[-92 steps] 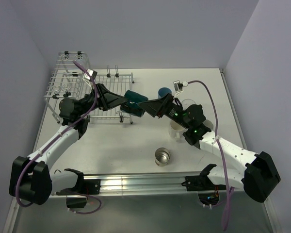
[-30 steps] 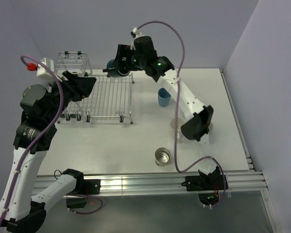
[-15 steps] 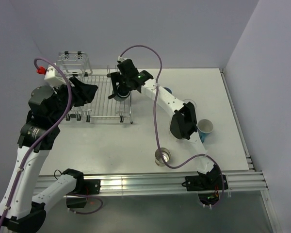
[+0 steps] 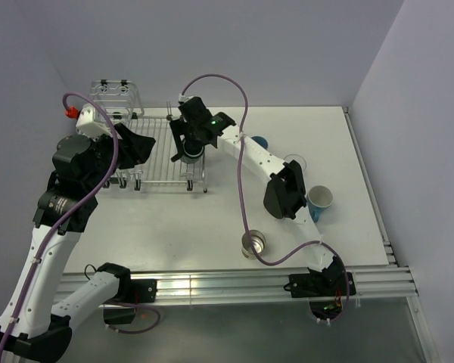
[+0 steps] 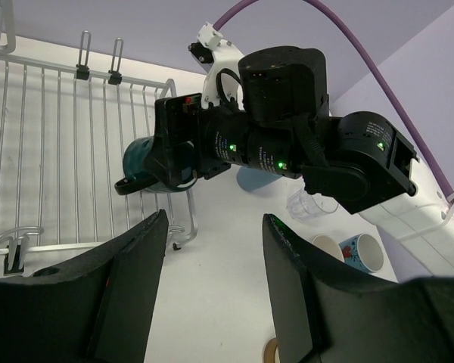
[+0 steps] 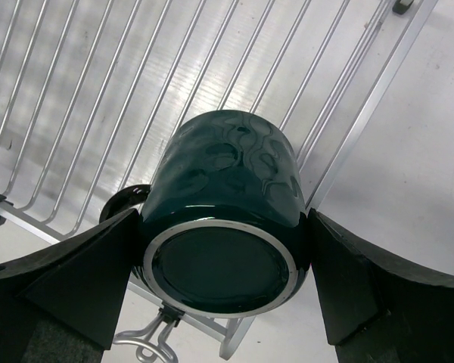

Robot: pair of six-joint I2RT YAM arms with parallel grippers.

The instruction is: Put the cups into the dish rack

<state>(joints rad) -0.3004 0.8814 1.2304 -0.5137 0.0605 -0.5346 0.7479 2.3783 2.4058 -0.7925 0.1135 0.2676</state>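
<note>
The dark teal mug [image 6: 227, 181] hangs upside down, base towards the right wrist camera, with my right gripper [image 6: 223, 238] shut on its sides. It is over the near right corner of the dish rack [image 4: 155, 151]; whether it rests on the wires I cannot tell. My left gripper [image 5: 216, 227] is open and empty, raised over the rack's left part [image 4: 140, 147]. On the table stand the blue tumbler [image 4: 260, 141], the clear glass [image 4: 296, 162], the blue mug with white inside [image 4: 320, 198] and the steel cup [image 4: 252, 243]. The cream mug [image 5: 329, 246] shows in the left wrist view.
The rack's taller basket section [image 4: 115, 94] stands at the far left corner. The right arm [image 4: 250, 151] stretches from the table's right side across to the rack, with its purple cable [image 4: 234, 91] looping above. Walls close the table at back and sides.
The right arm has brought the teal mug down over the rack's right part. The left arm has shifted left.
</note>
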